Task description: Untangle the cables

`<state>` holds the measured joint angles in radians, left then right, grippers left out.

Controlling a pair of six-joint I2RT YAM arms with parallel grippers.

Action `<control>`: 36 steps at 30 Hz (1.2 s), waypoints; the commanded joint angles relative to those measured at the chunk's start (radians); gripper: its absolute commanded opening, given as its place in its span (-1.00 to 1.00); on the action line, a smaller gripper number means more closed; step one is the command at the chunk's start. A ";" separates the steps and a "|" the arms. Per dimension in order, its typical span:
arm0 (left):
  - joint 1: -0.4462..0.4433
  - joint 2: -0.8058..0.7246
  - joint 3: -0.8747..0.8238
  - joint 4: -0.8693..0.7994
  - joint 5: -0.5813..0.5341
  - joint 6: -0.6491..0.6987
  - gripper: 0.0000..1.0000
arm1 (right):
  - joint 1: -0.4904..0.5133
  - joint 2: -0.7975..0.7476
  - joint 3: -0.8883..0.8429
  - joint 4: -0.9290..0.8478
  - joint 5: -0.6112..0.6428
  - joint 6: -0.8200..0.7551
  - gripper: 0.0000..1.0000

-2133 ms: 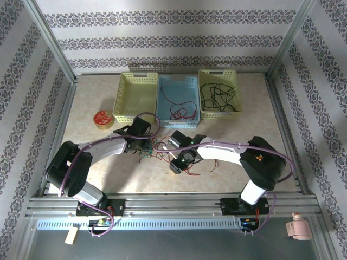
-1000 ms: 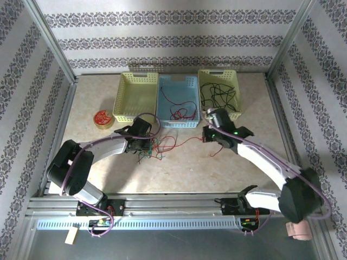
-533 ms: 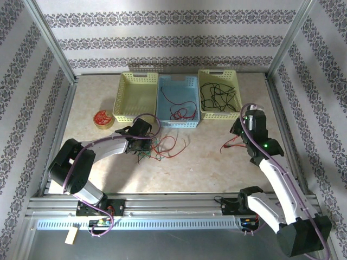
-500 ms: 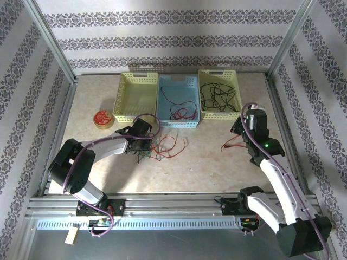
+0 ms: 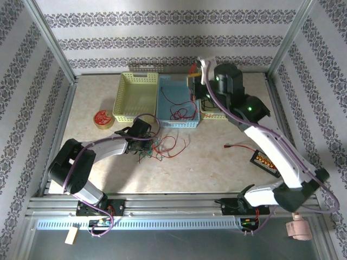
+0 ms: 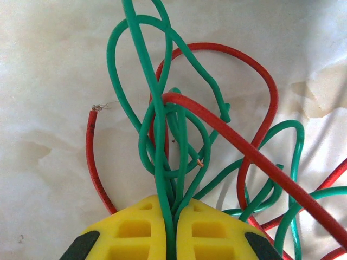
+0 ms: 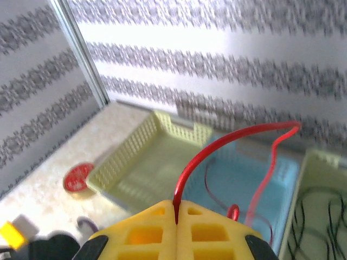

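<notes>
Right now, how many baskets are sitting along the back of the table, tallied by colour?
Yellow baskets: 2, the left yellow basket and the right yellow basket
Blue baskets: 1, the blue basket between them
Total: 3

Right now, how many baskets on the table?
3, in a row at the far edge: left yellow basket, blue basket in the middle, right yellow basket partly behind the right arm.
</notes>
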<state>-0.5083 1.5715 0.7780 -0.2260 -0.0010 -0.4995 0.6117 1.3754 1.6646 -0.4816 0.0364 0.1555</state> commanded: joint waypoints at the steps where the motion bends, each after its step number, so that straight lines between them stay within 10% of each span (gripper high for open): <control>1: 0.006 0.032 -0.009 0.003 0.021 -0.003 -1.00 | -0.004 0.102 0.123 -0.002 0.038 -0.119 -1.00; 16: 0.007 -0.015 -0.042 0.084 0.043 0.015 -1.00 | -0.149 0.558 0.085 0.163 -0.204 0.003 -0.99; 21: 0.006 -0.009 -0.018 0.062 0.048 0.024 -1.00 | -0.159 0.662 0.120 0.120 -0.240 0.062 -0.50; 28: 0.007 -0.008 -0.031 0.084 0.049 0.020 -1.00 | -0.114 0.495 -0.077 0.175 -0.127 0.065 0.00; 36: 0.006 -0.014 -0.026 0.079 0.041 0.017 -1.00 | -0.016 0.151 -0.484 0.122 -0.066 0.056 0.04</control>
<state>-0.5083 1.5642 0.7502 -0.1513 0.0341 -0.4980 0.5850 1.6035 1.2839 -0.3283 -0.0593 0.2031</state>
